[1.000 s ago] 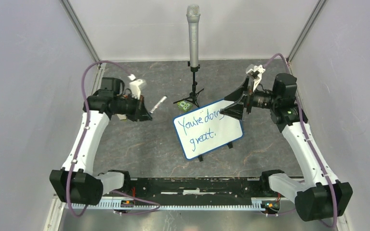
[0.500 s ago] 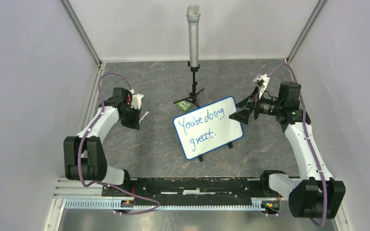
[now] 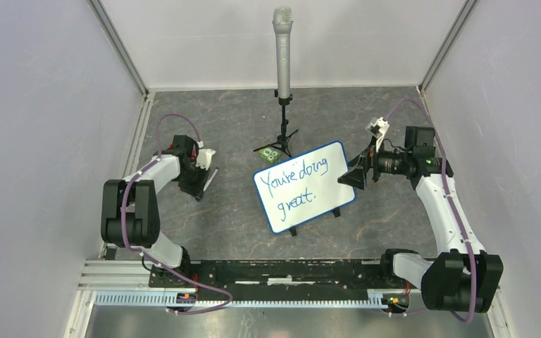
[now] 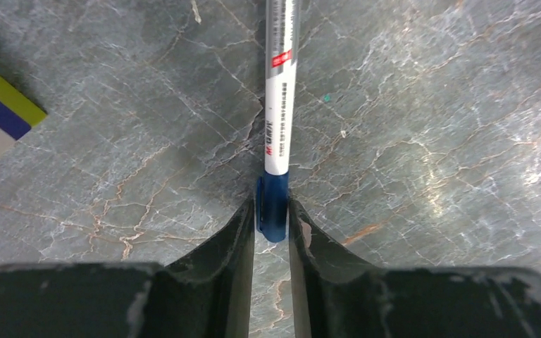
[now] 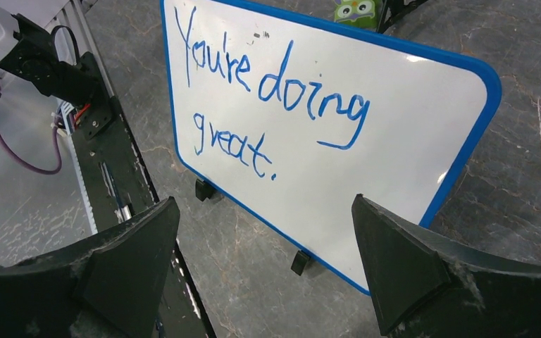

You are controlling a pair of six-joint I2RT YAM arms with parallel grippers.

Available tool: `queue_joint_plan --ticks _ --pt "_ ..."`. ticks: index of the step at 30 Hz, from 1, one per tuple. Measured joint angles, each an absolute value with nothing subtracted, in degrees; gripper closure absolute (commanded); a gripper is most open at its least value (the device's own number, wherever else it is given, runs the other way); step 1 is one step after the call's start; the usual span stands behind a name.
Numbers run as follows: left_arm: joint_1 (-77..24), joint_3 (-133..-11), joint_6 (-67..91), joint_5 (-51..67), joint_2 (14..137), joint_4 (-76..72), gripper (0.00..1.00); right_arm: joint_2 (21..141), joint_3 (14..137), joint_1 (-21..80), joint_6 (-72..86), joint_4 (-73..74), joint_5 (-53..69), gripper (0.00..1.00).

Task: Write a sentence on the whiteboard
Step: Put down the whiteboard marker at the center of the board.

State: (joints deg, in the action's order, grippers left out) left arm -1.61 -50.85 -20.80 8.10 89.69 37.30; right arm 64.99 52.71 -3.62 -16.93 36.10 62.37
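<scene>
1. Whiteboard (image 3: 334, 186): centre of table (image 3: 232, 211), on black feet, skewed. The sentence (image 3: 299, 183) "You're doing great." fills 2 lines.
2. Right gripper (image 5: 264, 203): jaws spread wide, holding nothing, just off the board's right edge.
3. Left gripper (image 4: 271, 211): jaws slightly open around the marker (image 4: 280, 105) at its blue end. The marker lies on the table, well left of the board. Whether it is clamped cannot be told.

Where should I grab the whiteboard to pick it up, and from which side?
Probably the whiteboard's right short edge, past the end of the sentence, coming from the right. Its black feet lift the thin rim off the table, and the open right gripper faces it.
</scene>
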Motion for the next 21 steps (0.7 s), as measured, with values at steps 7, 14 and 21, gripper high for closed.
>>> queue_joint_plan --ticks 7,14,21 --pt "-1.7 -50.6 -21.7 7.7 90.5 37.6 0.51 65.0 54.2 -3.9 -22.1 41.3 60.6 0.02" --pt "-1.6 -50.9 -22.5 9.0 88.3 41.0 0.15 65.1 56.7 -4.6 -25.8 45.4 58.4 0.02" --pt "-1.1 -59.9 -23.5 13.8 79.3 50.8 0.0 67.7 62.1 -8.4 -30.6 49.6 54.8 0.02"
